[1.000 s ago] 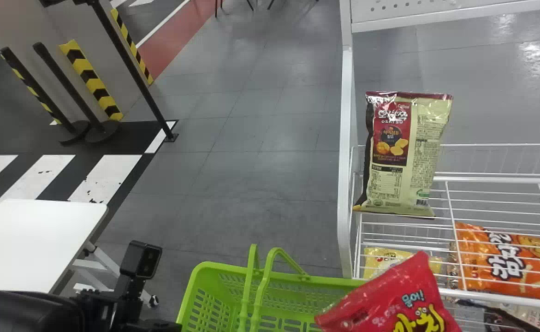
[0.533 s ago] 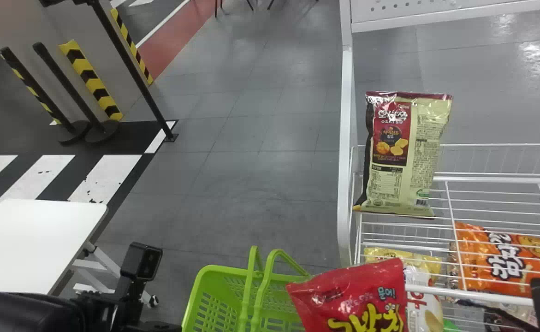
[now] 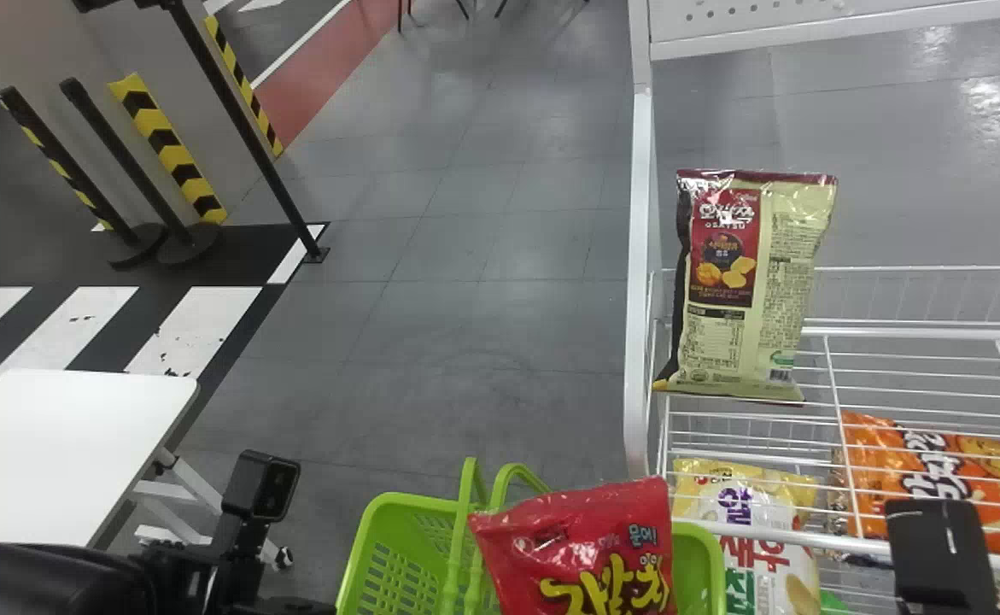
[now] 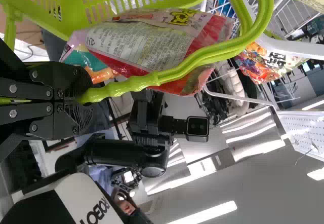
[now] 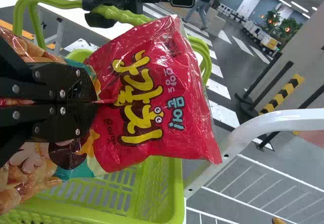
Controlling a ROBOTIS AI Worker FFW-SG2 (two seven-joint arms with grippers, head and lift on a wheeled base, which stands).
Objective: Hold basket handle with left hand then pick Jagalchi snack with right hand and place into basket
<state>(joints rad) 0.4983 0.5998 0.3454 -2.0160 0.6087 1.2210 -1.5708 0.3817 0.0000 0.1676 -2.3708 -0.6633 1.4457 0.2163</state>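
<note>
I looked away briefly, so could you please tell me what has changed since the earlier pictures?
Held by the right hand, the red snack bag moved left across the basket, which shifted slightly right. The beige bag on the white rack stayed put.

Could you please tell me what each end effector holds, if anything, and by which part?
The left end effector holds the basket by its handle; the right end effector holds the red snack bag near its middle.
</note>
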